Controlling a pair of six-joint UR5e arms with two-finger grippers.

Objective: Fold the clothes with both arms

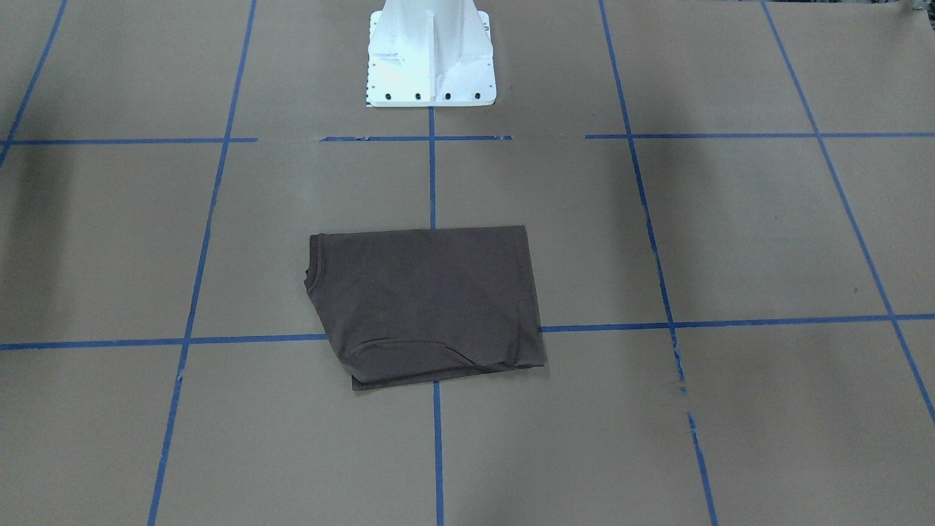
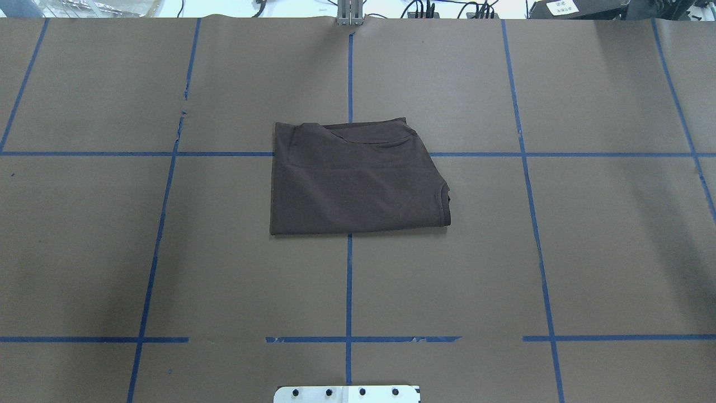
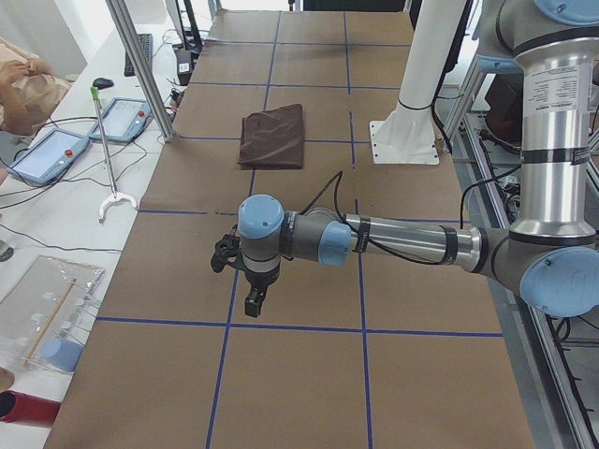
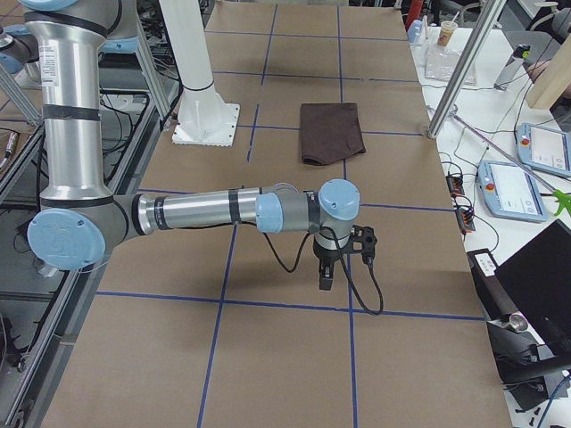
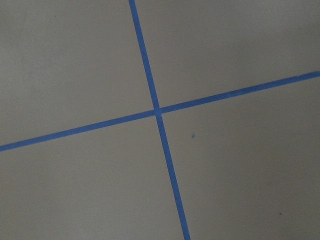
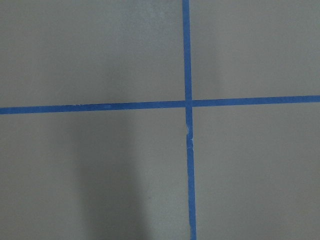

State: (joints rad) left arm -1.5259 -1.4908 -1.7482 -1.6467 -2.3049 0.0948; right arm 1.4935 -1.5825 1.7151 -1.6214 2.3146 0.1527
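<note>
The dark brown T-shirt (image 1: 427,303) lies folded into a compact rectangle at the middle of the table (image 2: 355,179), with its collar edge on the overhead view's right. Both arms hang far from it, over the table's two ends. Only the exterior left view shows my left gripper (image 3: 253,301), pointing down above the paper, well short of the shirt (image 3: 273,137). Likewise my right gripper (image 4: 326,281) appears only in the exterior right view, pointing down, far from the shirt (image 4: 331,134). I cannot tell whether either gripper is open or shut. Both wrist views hold only paper and blue tape.
Brown paper with a blue tape grid (image 2: 349,280) covers the table. The white pedestal base (image 1: 431,55) stands at the robot's side. Side benches hold tablets (image 3: 120,119), a reacher tool (image 3: 108,140) and a person's arm (image 3: 23,79).
</note>
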